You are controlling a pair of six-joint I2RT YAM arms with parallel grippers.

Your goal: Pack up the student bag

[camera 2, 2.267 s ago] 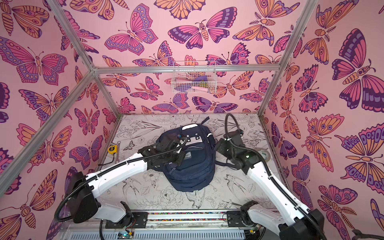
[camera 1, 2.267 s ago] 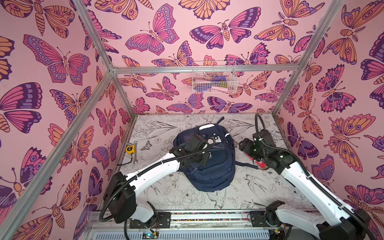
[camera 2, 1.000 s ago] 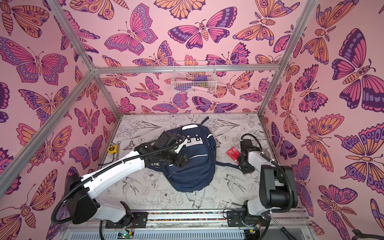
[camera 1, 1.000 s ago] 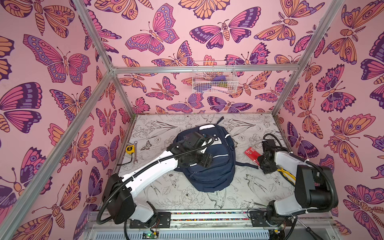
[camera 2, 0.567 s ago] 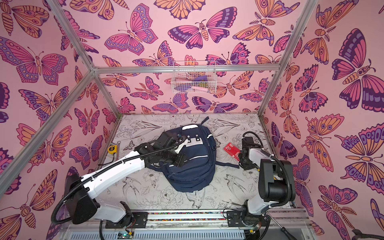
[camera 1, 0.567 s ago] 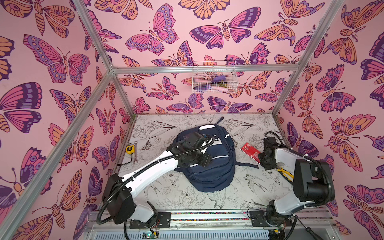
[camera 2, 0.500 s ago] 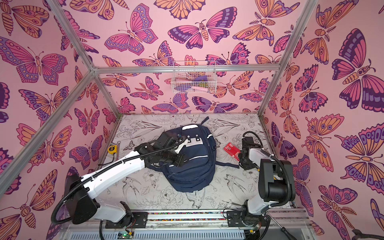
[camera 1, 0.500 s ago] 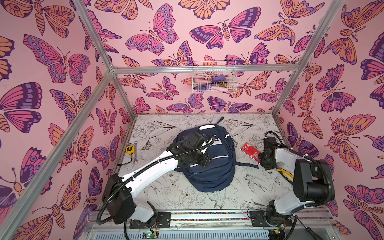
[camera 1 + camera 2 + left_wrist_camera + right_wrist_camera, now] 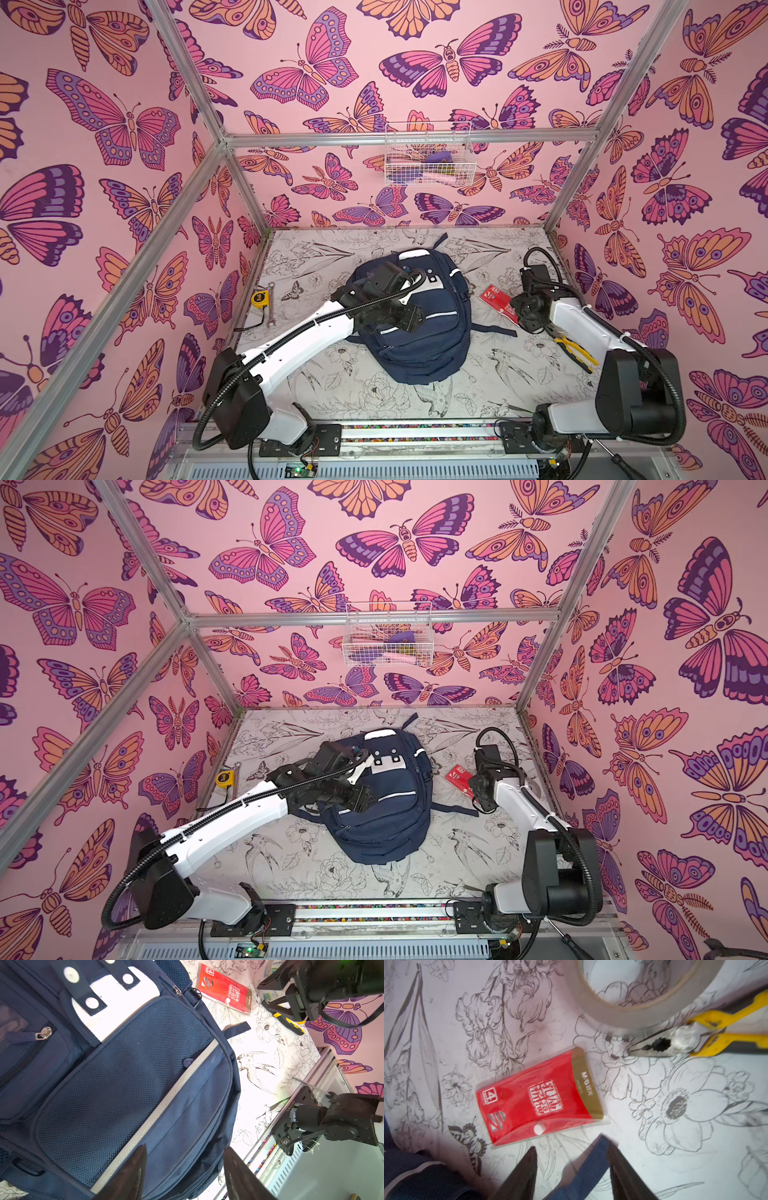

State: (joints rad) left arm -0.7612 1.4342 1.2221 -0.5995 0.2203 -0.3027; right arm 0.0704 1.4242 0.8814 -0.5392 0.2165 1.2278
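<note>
The student bag (image 9: 424,345) lies flat mid-table, directly beneath the left gripper (image 9: 185,1147), jaws parted, empty. The right gripper (image 9: 572,1147), likewise parted and empty, hovers beside the bag over its loose strap (image 9: 591,1159).

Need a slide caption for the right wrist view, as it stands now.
Right gripper open over the student bag's strap, with red pouch, tape roll and yellow-handled pliers on the floral table.
</note>
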